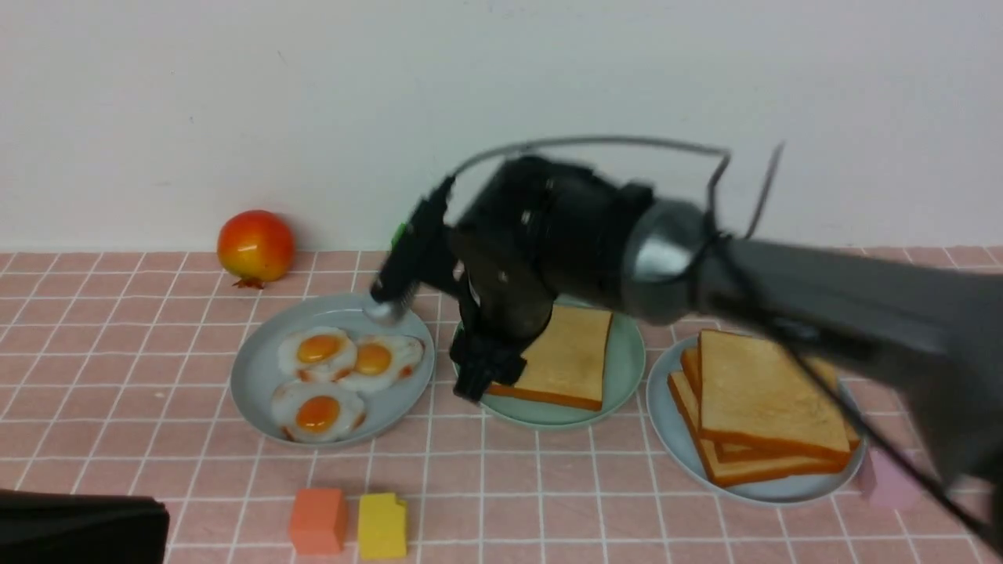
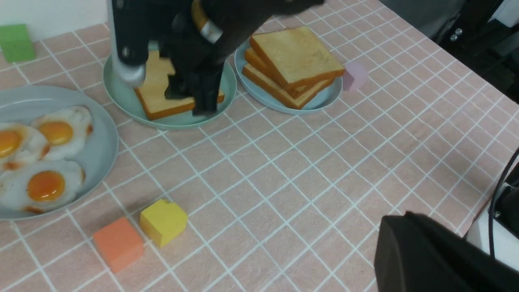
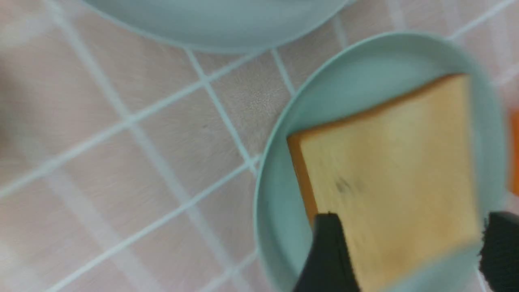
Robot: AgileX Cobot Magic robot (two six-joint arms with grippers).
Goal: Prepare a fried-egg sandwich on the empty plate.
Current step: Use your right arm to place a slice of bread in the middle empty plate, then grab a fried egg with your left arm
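Observation:
The mint-green plate (image 1: pixel 619 376) stands mid-table with one toast slice (image 1: pixel 568 352) lying flat on it. No stacked fried-egg sandwich is in view. My right gripper (image 1: pixel 482 380) hangs over the slice's left edge, blurred. In the right wrist view its fingers (image 3: pixel 328 251) stand wide apart on either side of the slice (image 3: pixel 389 170), above the plate (image 3: pixel 279 194), holding nothing. Three fried eggs (image 1: pixel 317 413) lie on the grey-blue plate (image 1: pixel 251 368) to the left. My left gripper (image 1: pixel 78 525) is a dark shape at the front left; its jaws are hidden.
A stack of plain toast (image 1: pixel 760 399) sits on the grey-blue plate (image 1: pixel 674 439) at the right. A pink block (image 1: pixel 889 478) lies beside it. An orange block (image 1: pixel 317 519) and a yellow block (image 1: pixel 382 525) lie near the front. A pomegranate (image 1: pixel 255 246) sits by the wall.

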